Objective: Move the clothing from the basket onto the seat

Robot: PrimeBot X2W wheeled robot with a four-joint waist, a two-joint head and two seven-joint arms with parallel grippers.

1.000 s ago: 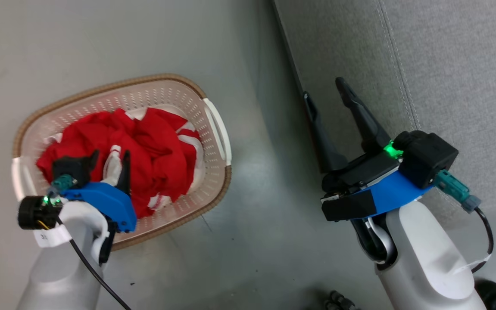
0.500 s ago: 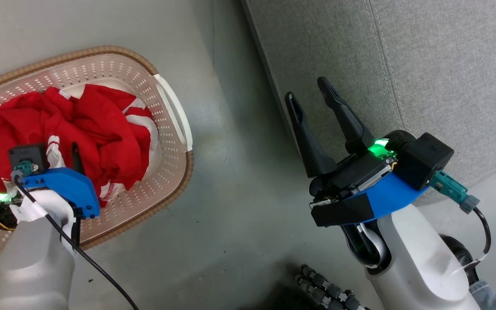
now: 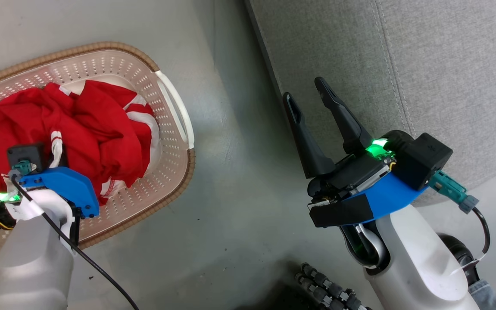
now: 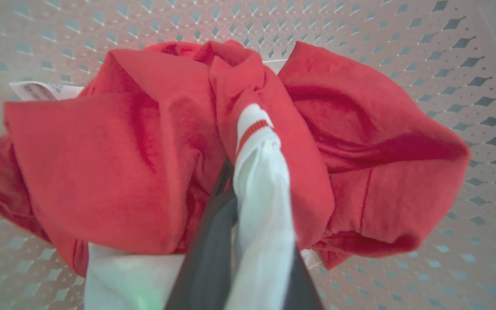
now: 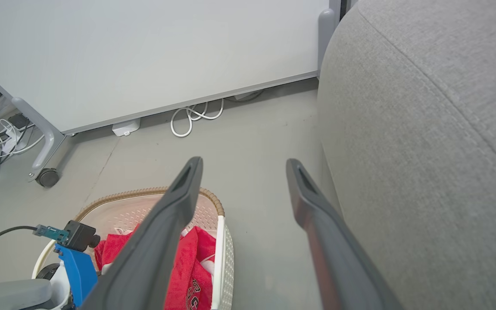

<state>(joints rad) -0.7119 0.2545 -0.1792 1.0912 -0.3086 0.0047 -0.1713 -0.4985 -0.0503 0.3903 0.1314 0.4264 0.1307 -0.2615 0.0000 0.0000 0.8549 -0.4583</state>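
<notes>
while your left gripper (image 3: 60,158) pinches the clothing (image 3: 101,129) by its white cuff (image 4: 256,129) in the basket (image 3: 174,112), the grasp looks made; lift it clear toward the seat (image 3: 424,64). your right gripper (image 3: 310,92) hangs wide.

The clothing (image 3: 97,125) is bright red with white panels, and the cuff (image 4: 254,142) is white with thin red stripes. Basket (image 3: 114,64) at 9 o'clock: cream, dotted with holes, brown woven rim (image 3: 58,53), white handles (image 3: 178,110). Sofa (image 3: 424,64) at 2 o'clock is grey weave, floor (image 3: 230,193) plain grey. Right gripper (image 3: 304,89): black fingers (image 3: 308,142), blue mount (image 3: 385,193), glowing green light (image 3: 375,150).
</notes>
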